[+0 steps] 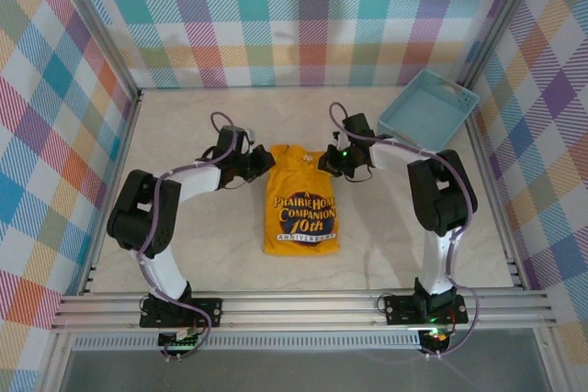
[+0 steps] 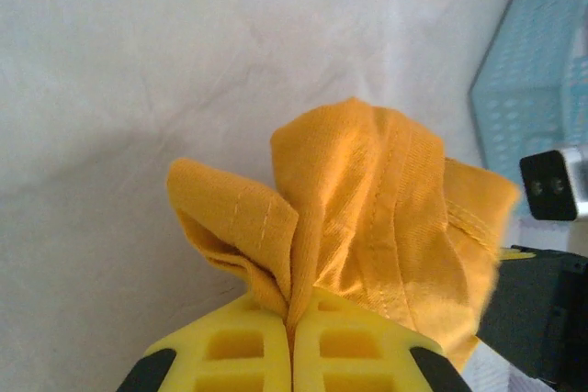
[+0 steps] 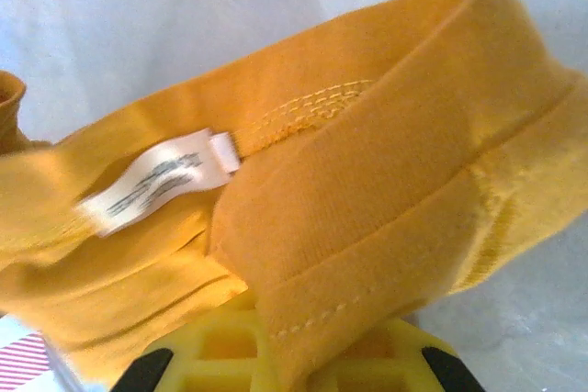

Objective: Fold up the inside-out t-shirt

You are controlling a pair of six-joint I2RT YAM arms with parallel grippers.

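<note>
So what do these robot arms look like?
The left arm and right arm are white tubes with black joints, lilac cables looping along. The left end effector and right end effector have yellow fingers with square pockets and black corners.

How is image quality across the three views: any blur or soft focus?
Top external: evenly lit, lettering on the t-shirt legible. Left wrist: cloth pinched in the left gripper is sharp, the light blue basket behind is soft. Right wrist: the white label is blurred, its print unreadable; hem stitching is crisp.
</note>
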